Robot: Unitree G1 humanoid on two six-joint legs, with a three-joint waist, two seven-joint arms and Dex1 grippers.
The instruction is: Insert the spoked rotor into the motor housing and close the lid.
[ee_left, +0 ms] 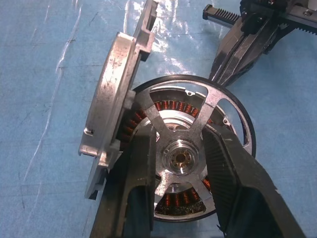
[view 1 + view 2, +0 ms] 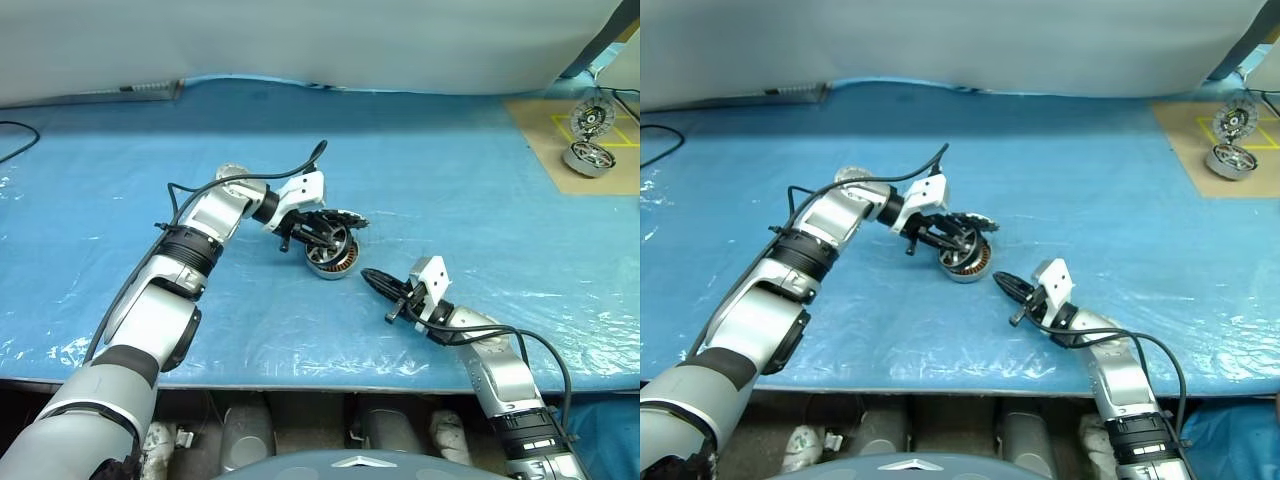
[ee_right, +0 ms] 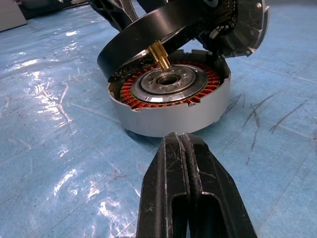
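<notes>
The left end effector [image 2: 318, 238] pinches the black-rimmed, silver-spoked rotor [image 1: 190, 148], tilted over the round copper-wound motor housing [image 3: 171, 106] on the blue surface [image 2: 450, 190]. The jagged-edged silver lid [image 1: 116, 106] leans against the housing's side, not yet fitted. The right end effector [image 2: 385, 290], pressed together, waits nearby

Desk [image 3: 44, 99]: covered in glossy, crinkled blue plastic sheet. Motor housing [image 3: 173, 116]: smooth matt silver metal wall, shiny copper-wire windings. Spoked rotor [image 1: 181, 148]: brushed silver metal spokes, smooth black rim, brass-coloured shaft. Lid [image 1: 111, 94]: dull, scuffed grey metal. My jaws: matt black, finely ribbed.
</notes>
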